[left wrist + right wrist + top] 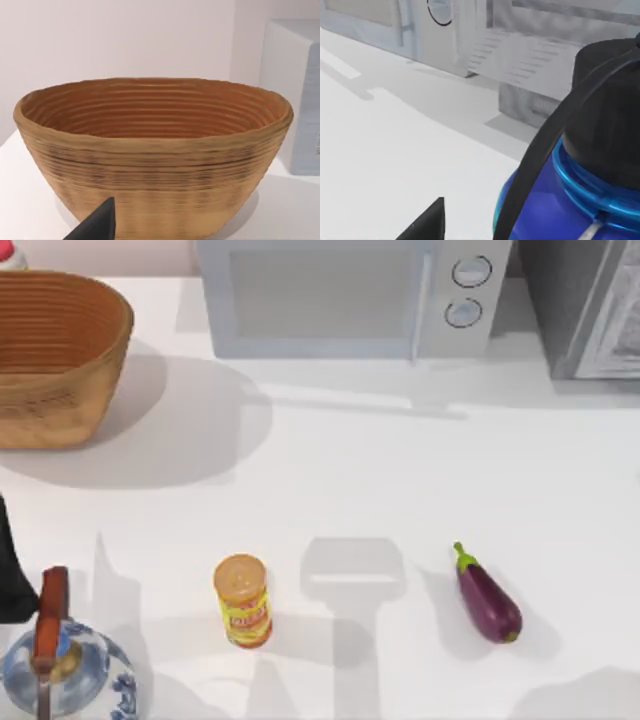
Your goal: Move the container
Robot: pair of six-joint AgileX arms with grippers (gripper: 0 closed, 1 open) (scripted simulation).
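From the top view you've got a white counter with a wicker basket at the far left and a microwave along the back edge. Near the front, a yellow-labelled can stands left of centre, an eggplant lies to the right of it, well apart, and a glass kettle with a brown handle sits in the front left corner. A bit of dark arm pokes in at the left edge just above the kettle.

Your left wrist view looks straight at the basket, upright on the counter, with one dark fingertip of the left tool in front of it. Can't tell how wide that tool is open, and nothing shows between the fingers.

Right wrist view: the container is right up close, blue body, black cap, with its dark carrying strap running across its side. One fingertip of the right tool sits apart over the counter. Whether you're actually clamped on it, can't tell. The microwave sits well behind.
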